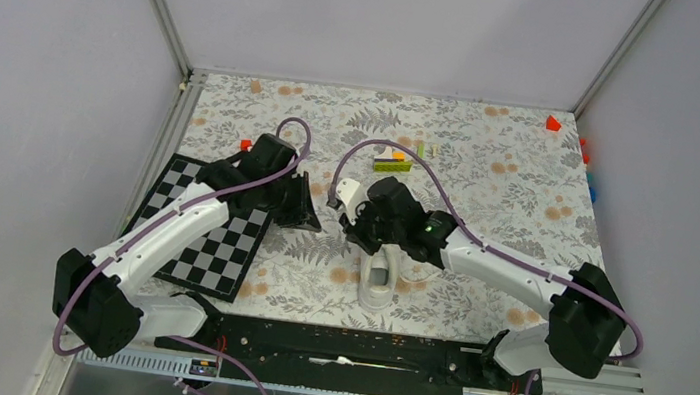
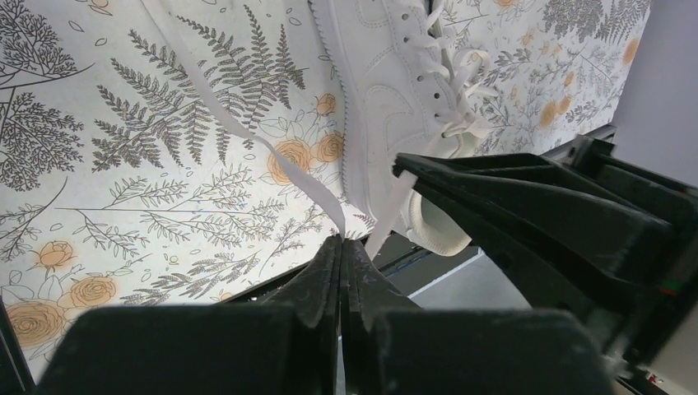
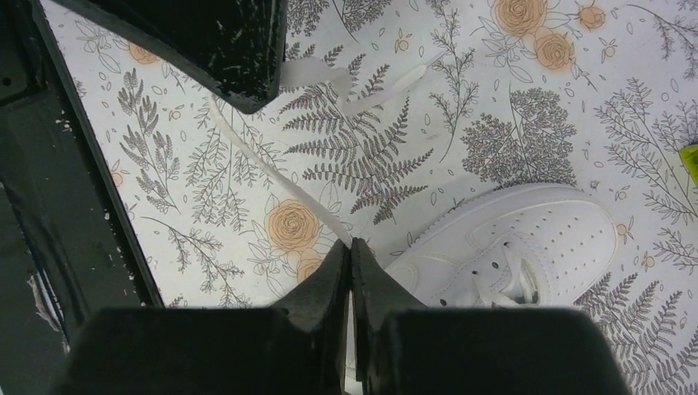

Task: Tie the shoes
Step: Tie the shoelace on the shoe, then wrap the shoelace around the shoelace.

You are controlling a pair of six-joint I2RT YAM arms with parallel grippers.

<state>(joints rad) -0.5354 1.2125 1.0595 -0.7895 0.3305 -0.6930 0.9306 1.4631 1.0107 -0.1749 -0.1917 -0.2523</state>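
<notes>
The white sneaker [image 1: 379, 284] is being shown on the bench [image 1: 508, 192] between the arms, its toe being hidden overhead by the right arm. A lace end [image 3: 263, 169] is being pinched by the closed right tool [image 3: 350, 245], and a lace strand [image 2: 272, 152] by the closed left tool [image 2: 341, 243].

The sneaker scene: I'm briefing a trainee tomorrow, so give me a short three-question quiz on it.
1. True or false: the sneaker sits on the checkerboard.
2. What does the left end effector pinch? A) a white lace B) the sneaker's sole C) nothing
3. Fill in: the right end effector is ___ (open or shut).

Key
1. False. It sits on the floral cloth, beside the board.
2. A
3. Shut, with a strand of the white lace running into its fingertips.
</notes>
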